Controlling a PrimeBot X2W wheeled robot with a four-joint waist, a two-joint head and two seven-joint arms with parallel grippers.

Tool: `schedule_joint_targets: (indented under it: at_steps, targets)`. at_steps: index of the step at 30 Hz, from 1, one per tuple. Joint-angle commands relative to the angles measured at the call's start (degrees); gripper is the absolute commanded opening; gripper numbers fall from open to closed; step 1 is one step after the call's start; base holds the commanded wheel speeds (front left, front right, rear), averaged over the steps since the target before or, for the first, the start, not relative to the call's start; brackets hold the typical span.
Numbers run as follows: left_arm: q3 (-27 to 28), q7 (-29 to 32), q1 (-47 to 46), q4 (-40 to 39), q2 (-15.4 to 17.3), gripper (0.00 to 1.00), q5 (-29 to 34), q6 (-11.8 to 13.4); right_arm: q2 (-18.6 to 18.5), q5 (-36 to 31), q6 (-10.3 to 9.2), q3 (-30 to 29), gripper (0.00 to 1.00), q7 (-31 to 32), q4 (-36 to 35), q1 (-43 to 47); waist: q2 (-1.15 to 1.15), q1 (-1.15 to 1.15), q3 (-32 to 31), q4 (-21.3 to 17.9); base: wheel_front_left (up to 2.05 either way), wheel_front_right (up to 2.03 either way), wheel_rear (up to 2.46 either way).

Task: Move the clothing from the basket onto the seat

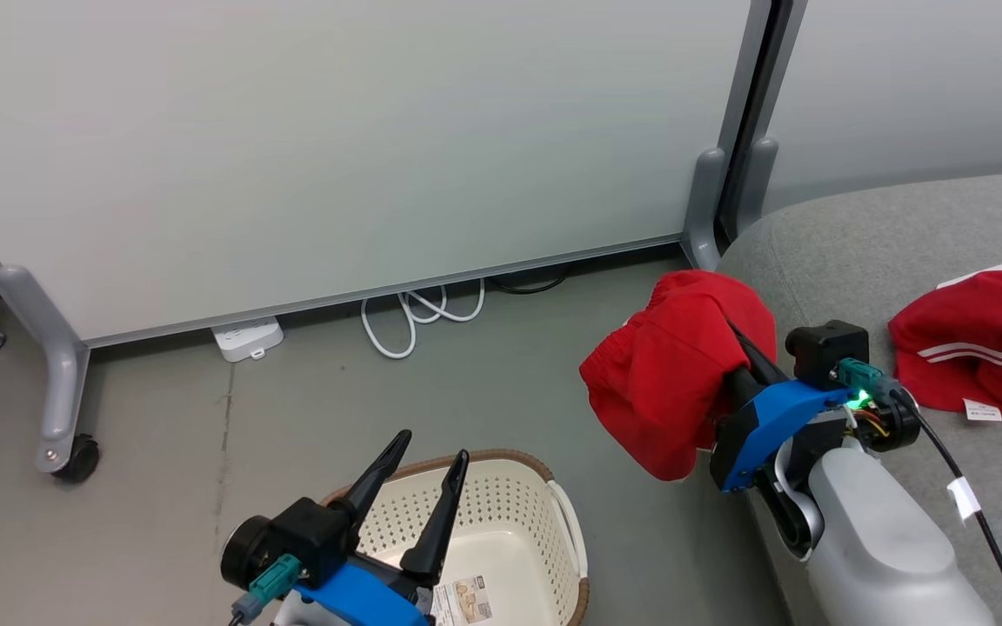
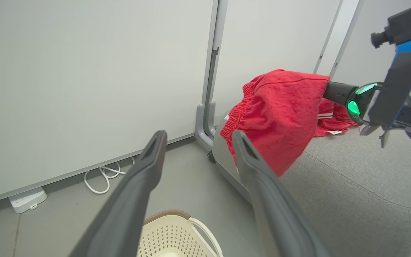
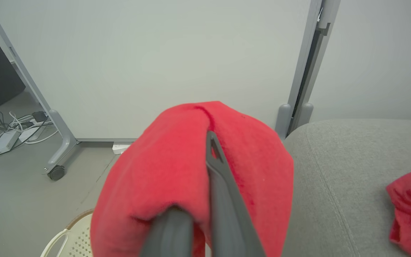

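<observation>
Two garments: soft red; bunched piece (image 1: 671, 382) clamped in my right gripper (image 3: 209, 150), striped piece (image 1: 979, 343) on grey seat (image 1: 858, 252).
Left gripper (image 1: 432, 444): spread, above perforated basket (image 1: 518, 496).

We see a pale partition panel (image 1: 336, 148) on grey wheeled legs (image 1: 62, 382); on the grey floor (image 1: 162, 469) beneath lie a white power strip (image 1: 247, 338) and looped white cable (image 1: 418, 317).
</observation>
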Motion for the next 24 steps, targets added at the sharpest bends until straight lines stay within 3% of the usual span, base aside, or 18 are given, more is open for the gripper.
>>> schedule_joint_targets:
  at_steps: [1,10,17,24]
  targets:
    - [0.7,-0.2,-0.3,0.1,0.1,1.00,0.6,-0.2,0.2,-0.4,-0.02,-0.2,0.00,0.1,-0.6,0.6,0.00,0.00,0.1,-0.5,0.00,0.00,0.00]
    - [1.3,-0.2,-1.5,-1.1,-0.4,1.00,2.0,-0.7,-4.1,-1.6,-0.02,-2.9,0.00,2.3,-3.6,-2.9,0.00,0.00,3.9,-4.9,0.00,0.00,0.00]
    - [0.9,-0.2,-5.1,-2.6,0.6,1.00,3.6,-0.9,-12.6,-2.2,-0.02,-7.8,0.00,6.8,-6.9,-9.6,0.00,0.00,10.4,-9.5,0.00,0.00,0.00]
    - [-0.6,-0.2,-10.6,-5.1,3.4,1.00,5.2,-0.9,-19.7,-2.8,-0.02,-18.2,0.00,9.1,-10.4,-15.6,0.00,0.00,20.1,-13.5,0.00,0.00,0.00]
